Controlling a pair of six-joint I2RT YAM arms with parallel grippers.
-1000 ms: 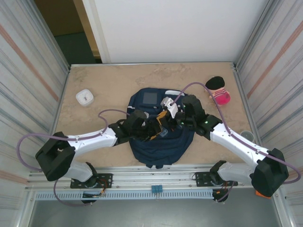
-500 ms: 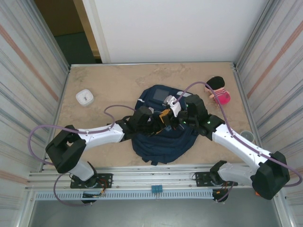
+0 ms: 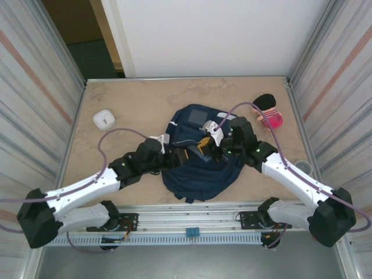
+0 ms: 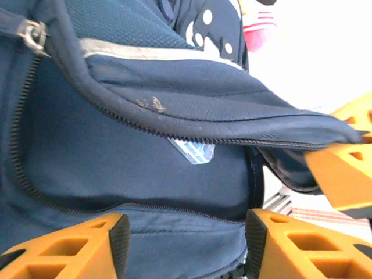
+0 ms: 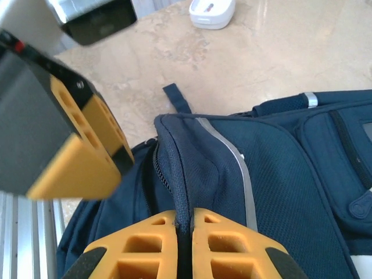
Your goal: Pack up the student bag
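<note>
The navy student bag (image 3: 200, 168) lies in the middle of the table, its grey patch (image 3: 197, 115) at the far side. My right gripper (image 3: 204, 143) is shut on the zipper edge of the bag's flap (image 5: 174, 151) and holds it raised, so the main compartment gapes. In the left wrist view the dark inside of the bag (image 4: 133, 151) shows under that lifted flap. My left gripper (image 4: 186, 238) is open at the mouth, with the lower lip of the opening lying between its orange fingers (image 4: 75, 244). The right gripper's finger (image 4: 343, 180) shows beside it.
A small white box (image 3: 104, 119) sits far left on the table. A pink and black item (image 3: 268, 111) lies far right near the wall. A clear round container (image 3: 302, 167) stands at the right edge. Metal walls close both sides.
My left arm has swung back and to the left, drawing its gripper slightly out from the bag's mouth. The right gripper keeps its hold on the flap; the bag shifted a little farther away.
</note>
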